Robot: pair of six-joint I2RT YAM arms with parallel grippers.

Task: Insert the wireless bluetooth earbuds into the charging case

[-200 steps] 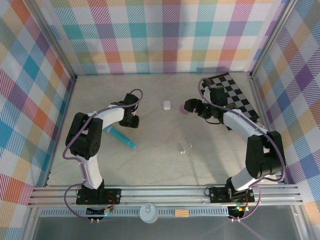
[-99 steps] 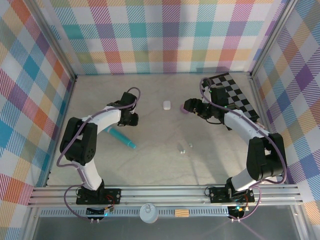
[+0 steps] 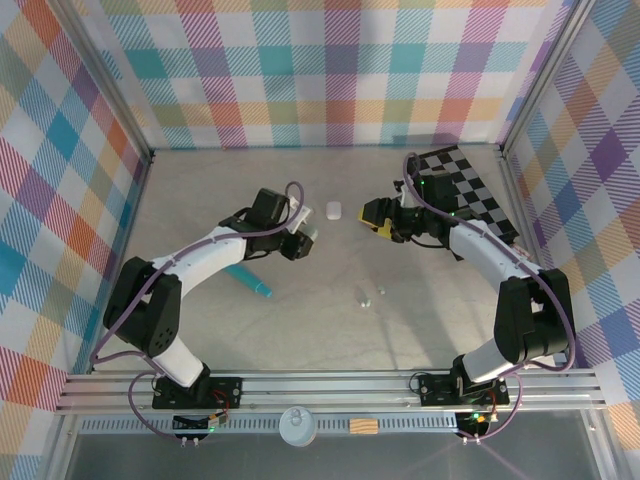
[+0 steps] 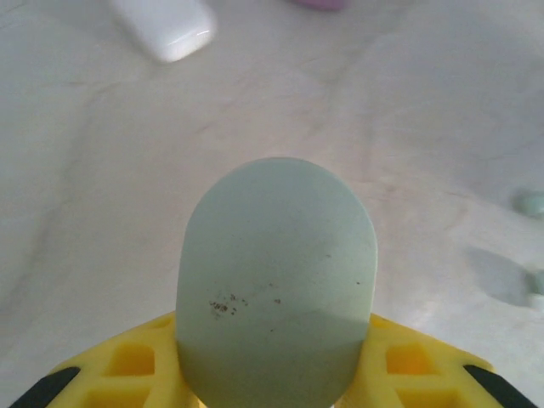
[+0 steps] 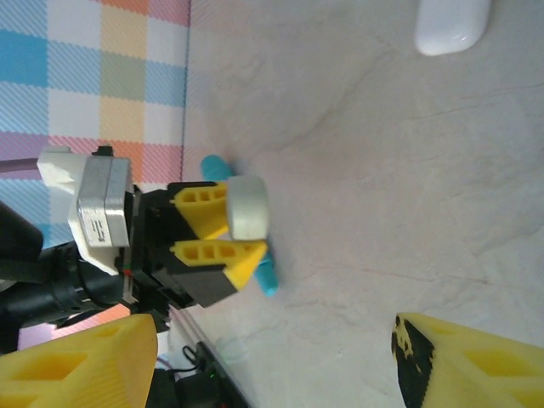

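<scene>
My left gripper [image 3: 302, 239] is shut on a pale mint charging case [image 4: 277, 272], a smooth closed pebble held between the yellow fingers [image 4: 127, 361] above the table. Two tiny mint earbuds [image 3: 364, 295] lie on the table in front of the arms, and in the left wrist view these earbuds [image 4: 533, 202] sit at the right edge. My right gripper [image 3: 372, 217] hovers open near the table's middle, its fingers [image 5: 459, 365] spread wide with nothing between them. From the right wrist I see the left gripper [image 5: 223, 228] holding the case [image 5: 246, 206].
A white case [image 3: 333, 210] lies closed between the two grippers. A purple case [image 4: 321, 3] shows just beyond it. A teal cylinder [image 3: 248, 277] lies left of centre, under the left arm. A black-and-white checkered board [image 3: 468, 190] lies at the back right. Plaid walls enclose the table.
My left gripper has swung right, away from the teal cylinder toward the table's middle, with the mint case at its tip. My right gripper has shifted slightly left and turned.
</scene>
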